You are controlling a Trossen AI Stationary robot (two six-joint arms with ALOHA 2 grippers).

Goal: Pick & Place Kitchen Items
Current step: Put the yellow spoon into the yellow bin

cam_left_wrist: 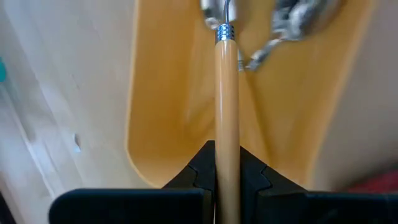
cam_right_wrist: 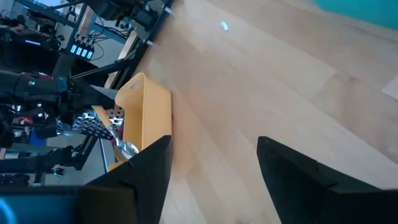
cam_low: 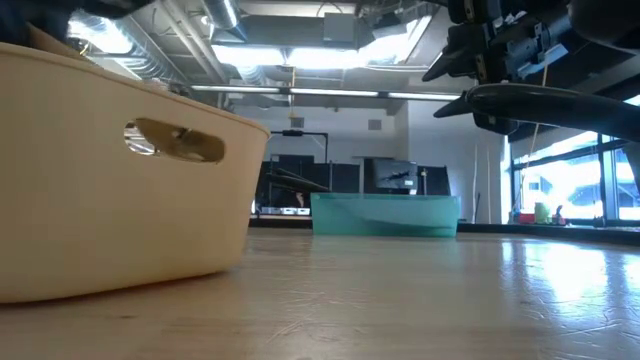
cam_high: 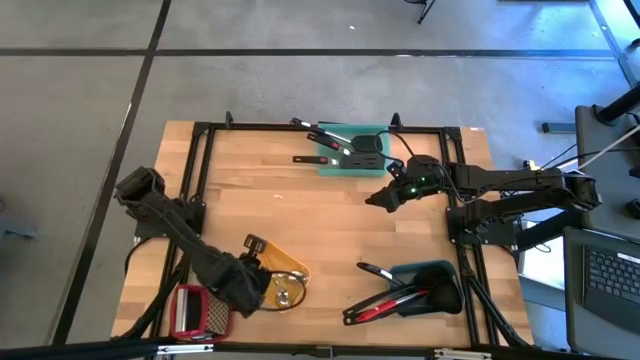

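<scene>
Wood-handled tool [cam_left_wrist: 227, 112] clenched between left gripper [cam_left_wrist: 227, 177] fingers, metal end over yellow tray [cam_left_wrist: 161, 93], near left. Right gripper [cam_high: 378, 198] released, mid-table. No readable writing.

A robotics lab is showing: exposed ceiling ducts [cam_low: 300, 60], monitors [cam_low: 390, 176], a laptop [cam_high: 610, 275] sitting beside the framed table [cam_high: 330, 215].
</scene>
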